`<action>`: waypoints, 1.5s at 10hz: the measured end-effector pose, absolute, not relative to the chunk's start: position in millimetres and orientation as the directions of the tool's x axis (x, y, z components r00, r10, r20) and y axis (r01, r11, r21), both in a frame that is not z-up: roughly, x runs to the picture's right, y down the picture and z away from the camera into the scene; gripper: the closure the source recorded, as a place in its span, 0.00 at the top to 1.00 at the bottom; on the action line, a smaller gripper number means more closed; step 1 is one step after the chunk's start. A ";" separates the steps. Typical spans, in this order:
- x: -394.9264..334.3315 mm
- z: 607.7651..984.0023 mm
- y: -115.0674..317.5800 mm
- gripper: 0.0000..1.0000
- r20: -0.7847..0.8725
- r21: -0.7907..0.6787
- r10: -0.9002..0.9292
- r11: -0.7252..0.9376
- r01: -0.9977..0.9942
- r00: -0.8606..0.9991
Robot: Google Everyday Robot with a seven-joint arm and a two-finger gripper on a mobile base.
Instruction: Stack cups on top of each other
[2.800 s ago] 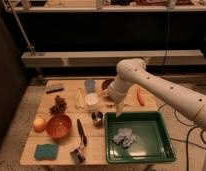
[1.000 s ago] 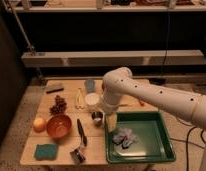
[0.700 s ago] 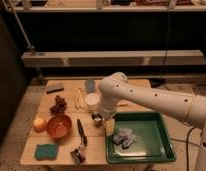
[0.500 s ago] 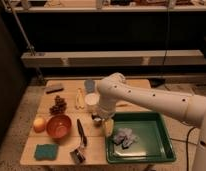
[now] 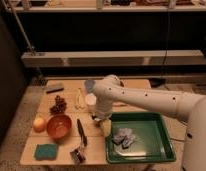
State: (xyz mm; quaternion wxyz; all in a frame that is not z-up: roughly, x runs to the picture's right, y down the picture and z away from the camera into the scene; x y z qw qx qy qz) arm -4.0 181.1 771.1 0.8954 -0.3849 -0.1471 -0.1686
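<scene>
You're looking at a wooden table (image 5: pixel 61 145) set in front of dark shelves. Nearest you, a teal sponge (image 5: pixel 46 151) lies on the left and a green tray (image 5: pixel 152 134) fills the right, with a crumpled cloth (image 5: pixel 124 137) in it. Beyond the sponge sits the orange-red bowl (image 5: pixel 59 126). The gripper (image 5: pixel 98 120) hangs low between that bowl and the tray's far left corner, fingers spread wide. Just behind it stands the white cup (image 5: pixel 90 99). The blue-grey cup (image 5: pixel 89 85) is farther back.
</scene>
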 end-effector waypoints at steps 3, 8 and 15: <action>2.5 786.6 187.2 0.80 0.368 -0.660 -0.176 0.643 0.390 0.913; 4.4 808.1 199.8 0.61 0.371 -0.710 -0.151 0.589 0.385 0.916; 1.9 808.0 195.6 0.61 0.353 -0.710 -0.172 0.591 0.383 0.920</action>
